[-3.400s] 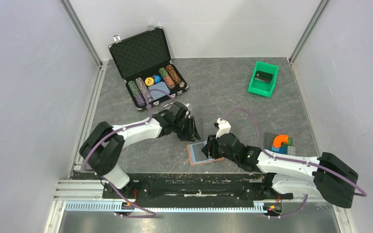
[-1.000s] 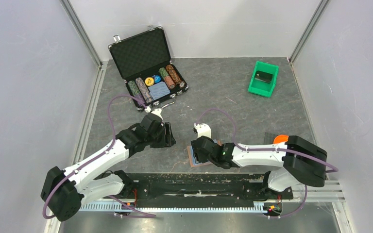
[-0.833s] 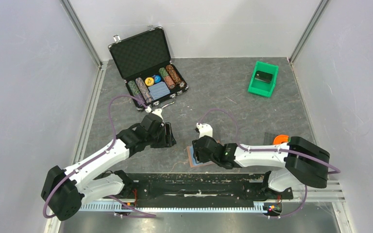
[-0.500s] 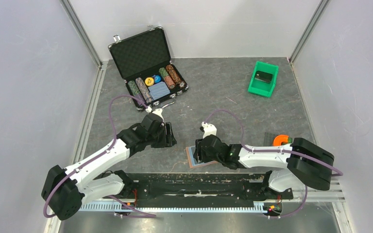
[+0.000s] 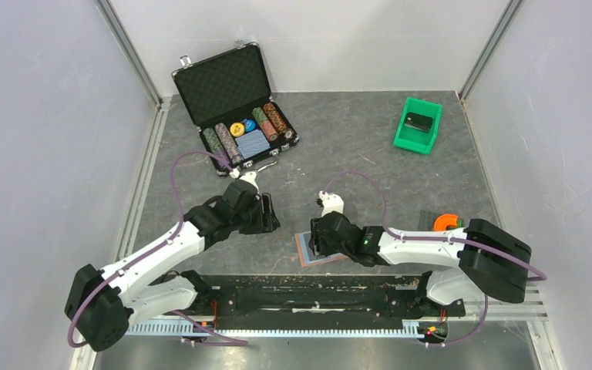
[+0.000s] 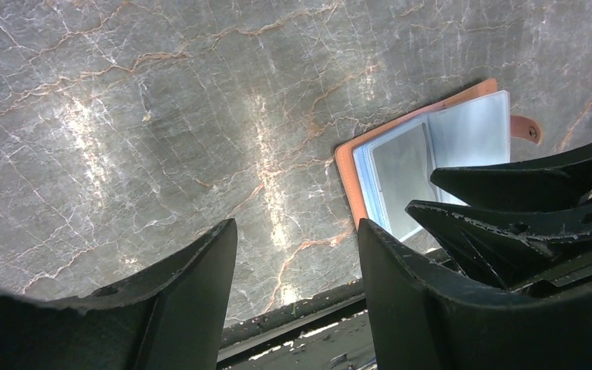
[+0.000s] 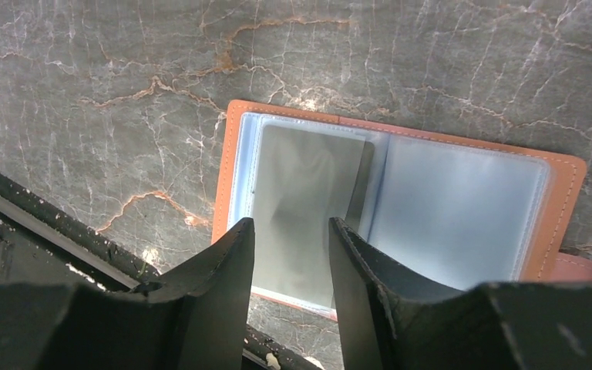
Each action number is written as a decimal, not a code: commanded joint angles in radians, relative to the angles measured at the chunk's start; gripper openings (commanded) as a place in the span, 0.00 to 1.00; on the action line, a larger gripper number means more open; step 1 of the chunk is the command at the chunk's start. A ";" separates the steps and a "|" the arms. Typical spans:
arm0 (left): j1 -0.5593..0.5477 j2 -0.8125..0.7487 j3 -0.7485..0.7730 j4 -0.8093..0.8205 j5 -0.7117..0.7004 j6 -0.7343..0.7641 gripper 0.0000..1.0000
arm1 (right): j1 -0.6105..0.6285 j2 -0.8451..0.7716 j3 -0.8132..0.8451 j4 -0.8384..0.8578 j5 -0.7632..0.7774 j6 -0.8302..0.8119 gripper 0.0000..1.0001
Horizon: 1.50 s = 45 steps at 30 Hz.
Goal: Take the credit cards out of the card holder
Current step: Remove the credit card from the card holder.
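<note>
The card holder (image 5: 305,251) lies open and flat near the table's front edge, brown rim around light blue lining. In the right wrist view a dark grey credit card (image 7: 308,193) rests in the left half of the card holder (image 7: 462,208); the right half looks empty. My right gripper (image 7: 290,227) hovers open just over that card, nothing between its fingers. My left gripper (image 6: 297,231) is open over bare table, to the left of the card holder (image 6: 470,127). From above, the right gripper (image 5: 317,240) covers much of the holder and the left gripper (image 5: 268,217) stands apart from it.
An open black case (image 5: 235,96) with poker chips stands at the back left. A green bin (image 5: 417,127) holding a black block is at the back right. An orange and blue object (image 5: 447,223) lies just behind the right arm. The table's front rail (image 6: 308,316) runs just below the holder.
My right gripper has shifted slightly to the right over the card holder. The left arm, which drew back to the left earlier, has hardly moved in the last second.
</note>
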<state>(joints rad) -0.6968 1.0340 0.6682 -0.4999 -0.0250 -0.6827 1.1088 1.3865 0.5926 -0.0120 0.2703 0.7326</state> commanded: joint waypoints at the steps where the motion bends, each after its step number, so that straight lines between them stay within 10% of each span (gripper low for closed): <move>1: 0.002 -0.035 0.019 0.001 -0.034 0.006 0.66 | 0.014 0.028 0.056 -0.046 0.063 -0.015 0.41; 23: 0.001 -0.018 -0.007 0.028 0.020 -0.025 0.66 | 0.034 0.030 0.058 -0.060 0.118 -0.044 0.00; 32: 0.002 -0.106 0.004 -0.018 -0.081 -0.012 0.67 | 0.085 0.050 0.182 -0.184 0.168 -0.064 0.49; 45: 0.001 -0.177 -0.031 -0.036 -0.101 -0.031 0.68 | 0.112 0.175 0.241 -0.258 0.205 -0.075 0.65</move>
<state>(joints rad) -0.6968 0.8806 0.6468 -0.5377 -0.0963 -0.6834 1.2114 1.5394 0.7967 -0.2462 0.4297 0.6632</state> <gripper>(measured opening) 0.674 0.650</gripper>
